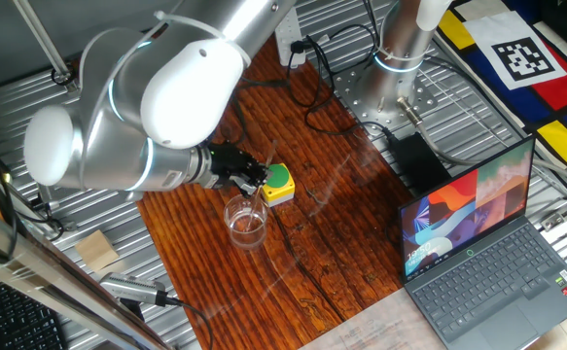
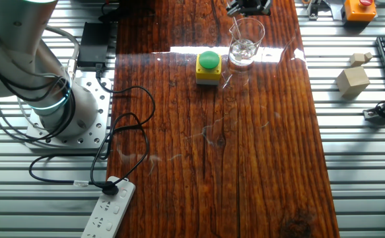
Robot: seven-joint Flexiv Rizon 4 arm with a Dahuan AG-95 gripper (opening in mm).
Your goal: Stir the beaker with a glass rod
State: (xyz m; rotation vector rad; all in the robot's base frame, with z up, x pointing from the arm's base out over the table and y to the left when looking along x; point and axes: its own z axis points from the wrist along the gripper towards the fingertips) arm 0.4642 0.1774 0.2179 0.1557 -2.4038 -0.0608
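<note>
The beaker (image 1: 246, 222) (image 2: 246, 42), a small clear glass cylinder, stands upright on the wooden board beside the yellow box with a green button (image 1: 278, 185) (image 2: 208, 68). My gripper (image 1: 255, 183) (image 2: 248, 8) hangs well above the beaker's rim, its black fingers close together. The other fixed view cuts the gripper off at the top edge. The glass rod (image 2: 235, 30) (image 1: 260, 201) shows as a faint pale line that slants down from the fingers into the beaker. The gripper looks shut on the rod's upper end.
An open laptop (image 1: 487, 243) sits at one end of the board. A black cable (image 2: 123, 125) runs from a white power strip (image 2: 109, 211) near the arm's base (image 2: 67, 112). Wooden blocks (image 2: 352, 79) and an orange button box (image 2: 359, 8) lie on the metal table.
</note>
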